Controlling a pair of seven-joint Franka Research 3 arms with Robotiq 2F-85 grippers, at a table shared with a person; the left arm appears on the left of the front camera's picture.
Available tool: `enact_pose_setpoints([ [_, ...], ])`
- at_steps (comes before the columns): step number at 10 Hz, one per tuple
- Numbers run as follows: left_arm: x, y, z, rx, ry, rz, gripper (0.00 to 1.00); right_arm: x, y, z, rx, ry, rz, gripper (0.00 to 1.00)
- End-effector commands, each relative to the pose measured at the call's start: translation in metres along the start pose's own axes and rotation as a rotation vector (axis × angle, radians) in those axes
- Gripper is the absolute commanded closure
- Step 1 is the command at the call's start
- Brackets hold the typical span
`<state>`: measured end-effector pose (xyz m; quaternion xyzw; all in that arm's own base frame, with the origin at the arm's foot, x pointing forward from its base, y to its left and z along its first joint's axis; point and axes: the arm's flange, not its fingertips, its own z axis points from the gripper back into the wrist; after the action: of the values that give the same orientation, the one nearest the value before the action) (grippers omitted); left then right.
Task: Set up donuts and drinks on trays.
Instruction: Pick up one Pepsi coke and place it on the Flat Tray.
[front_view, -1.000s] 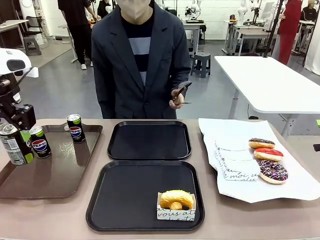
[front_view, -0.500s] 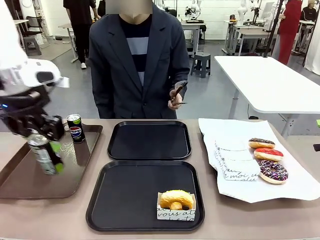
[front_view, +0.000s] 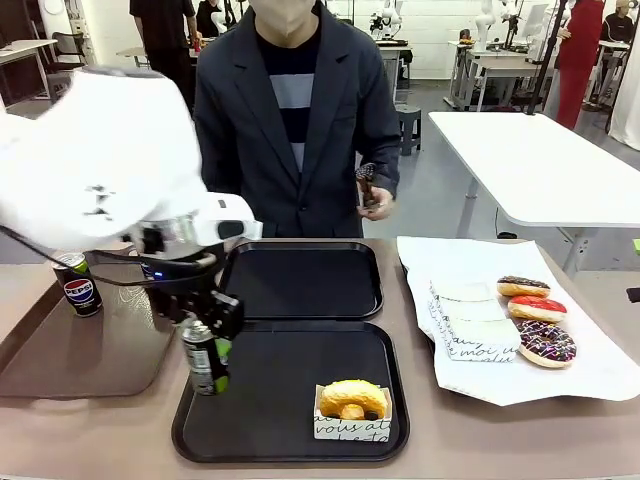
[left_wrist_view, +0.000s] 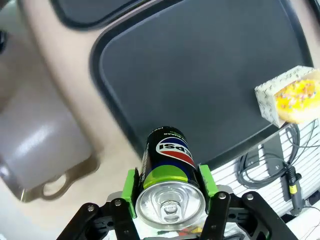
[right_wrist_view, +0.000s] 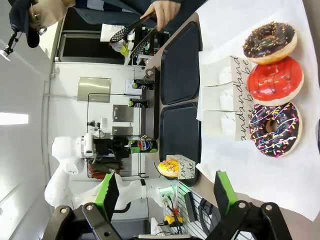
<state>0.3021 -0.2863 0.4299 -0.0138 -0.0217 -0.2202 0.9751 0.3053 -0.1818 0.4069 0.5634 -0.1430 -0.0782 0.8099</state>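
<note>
Black and silver, a slim Pepsi can (front_view: 203, 358) is clamped between the green pads of the left fingers (left_wrist_view: 131, 186), one pad on each side of its body just under the top. In the front view the can hangs slightly tilted at the left rim of the near black tray (front_view: 290, 440), close to the robot's edge of the desk (front_view: 480, 440). Whether its base touches the tray cannot be told. The left wrist view looks down past the can's top onto the same rim. On that tray's near right corner lies a glazed donut (front_view: 352, 396) in a white paper sleeve with black script. The far black tray (front_view: 300, 282) lies just beyond it, toward the person, who holds dark tongs (front_view: 366, 184) in one hand (front_view: 378, 207). To the robot's left, a second can (front_view: 78, 283) stands upright on the long brown tray (front_view: 90, 360). To the right, a sheet of white paper (front_view: 590, 370) carries a chocolate donut (front_view: 523, 287), a red-iced donut (front_view: 537, 309) and a sprinkled chocolate donut (front_view: 546, 342) in a row, with spare paper sleeves (front_view: 470, 318) just beside them. The right fingers (right_wrist_view: 109, 192) stand wide apart, gripping nothing, off to the right of that paper, beyond the three donuts.
</note>
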Motion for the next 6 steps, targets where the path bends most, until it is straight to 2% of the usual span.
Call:
enact_pose_setpoints([
  [1, 0.030, -0.016, -0.010, -0.001, 0.000, -0.003, 0.41, 0.001, -0.001, 0.000, 0.020, -0.009, 0.009, 0.00],
  [6, 0.048, -0.038, -0.038, 0.016, -0.016, -0.039, 0.41, 0.001, -0.001, 0.000, 0.020, -0.009, 0.009, 0.00],
])
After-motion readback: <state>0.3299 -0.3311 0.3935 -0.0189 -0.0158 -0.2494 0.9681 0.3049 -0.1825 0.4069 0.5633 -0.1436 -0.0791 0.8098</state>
